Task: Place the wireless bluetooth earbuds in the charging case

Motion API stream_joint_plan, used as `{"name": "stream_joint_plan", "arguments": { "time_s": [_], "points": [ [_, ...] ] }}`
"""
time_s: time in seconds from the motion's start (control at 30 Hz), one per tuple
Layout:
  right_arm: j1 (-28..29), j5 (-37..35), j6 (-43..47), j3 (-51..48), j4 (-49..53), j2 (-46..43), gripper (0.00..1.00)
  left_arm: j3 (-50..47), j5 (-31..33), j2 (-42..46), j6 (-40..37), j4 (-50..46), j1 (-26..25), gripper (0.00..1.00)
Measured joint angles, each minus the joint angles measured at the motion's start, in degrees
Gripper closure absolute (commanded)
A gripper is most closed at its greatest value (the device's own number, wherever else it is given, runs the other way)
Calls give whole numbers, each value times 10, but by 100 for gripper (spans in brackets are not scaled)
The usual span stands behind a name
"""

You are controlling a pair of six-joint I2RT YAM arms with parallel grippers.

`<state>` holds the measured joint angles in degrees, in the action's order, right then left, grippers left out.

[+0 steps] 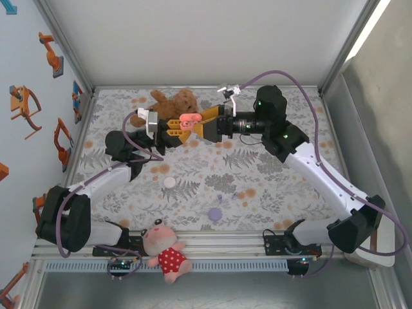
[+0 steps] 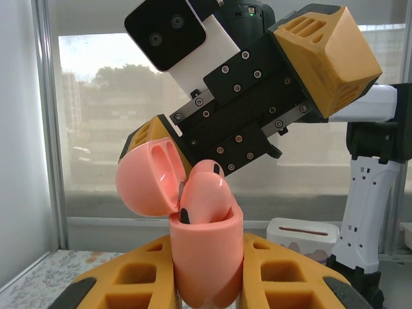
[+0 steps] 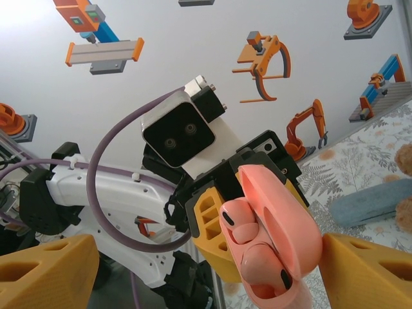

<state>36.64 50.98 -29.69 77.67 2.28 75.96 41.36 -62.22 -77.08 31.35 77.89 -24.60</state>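
Note:
My left gripper (image 1: 177, 127) is shut on an open pink charging case (image 1: 188, 120), held above the back of the table. Its orange fingers (image 2: 122, 280) clamp the case body (image 2: 207, 257), and the lid (image 2: 145, 180) is swung back to the left. Two pink earbuds (image 3: 241, 222) sit in the case's sockets, stems down. My right gripper (image 1: 198, 127) faces the case from the right, open. Its fingers (image 3: 45, 270) stand wide apart on either side of the case (image 3: 283, 257), the right one close to the lid.
A brown teddy bear (image 1: 174, 102) lies behind the grippers. A small white case (image 1: 169, 183) and a purple case (image 1: 215, 213) rest on the patterned cloth (image 1: 270, 187) nearer the front. A pink doll in a red dress (image 1: 166, 250) lies at the front edge. Walls close the left, back and right.

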Motion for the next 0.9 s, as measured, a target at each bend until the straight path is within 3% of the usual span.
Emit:
{"name": "stream_joint_plan", "arguments": {
  "time_s": [0.9],
  "points": [
    [10, -1, 32, 0, 3, -18, 14, 0, 1, -11, 5, 7, 7, 100]
  ]
}}
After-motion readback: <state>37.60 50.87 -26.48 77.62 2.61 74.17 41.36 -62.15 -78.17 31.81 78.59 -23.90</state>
